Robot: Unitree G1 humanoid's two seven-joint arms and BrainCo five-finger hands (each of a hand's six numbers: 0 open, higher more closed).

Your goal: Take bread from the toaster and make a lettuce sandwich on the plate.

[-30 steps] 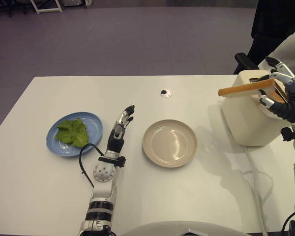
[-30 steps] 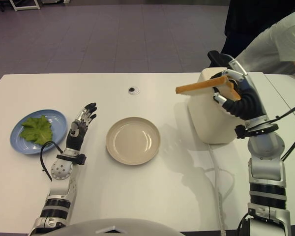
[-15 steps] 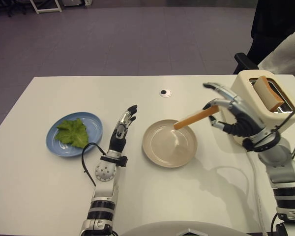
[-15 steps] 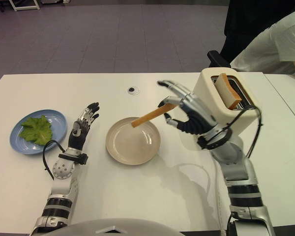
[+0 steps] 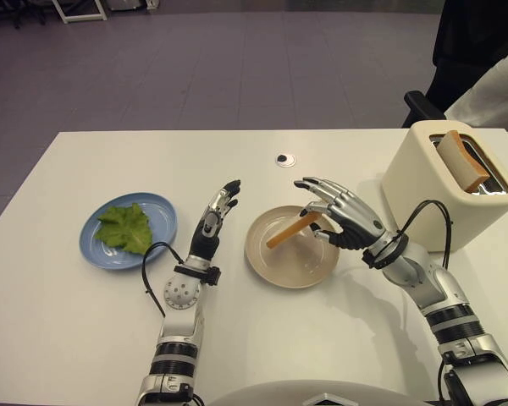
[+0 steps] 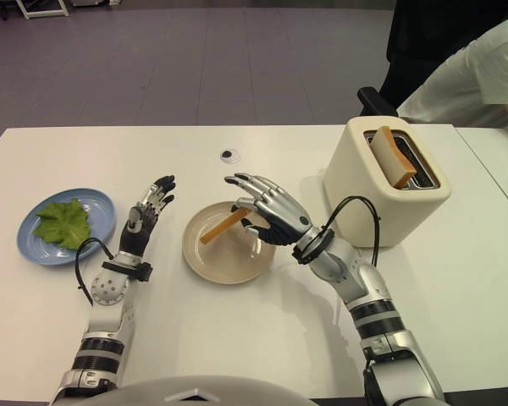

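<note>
Golden bread (image 5: pixel 292 229) hangs tilted in our right hand (image 5: pixel 343 218), pinched at one end so its low end points down into the plate (image 5: pixel 275 269). Our left hand (image 5: pixel 212 222) is held open above the counter (image 5: pixel 68 321), near the lettuce (image 5: pixel 127 228). Another slice (image 5: pixel 459 161) stands in the toaster (image 5: pixel 423 199).

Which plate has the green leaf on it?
The blue plate at the robot's left holds the lettuce. The beige plate in the middle has no leaf.
</note>
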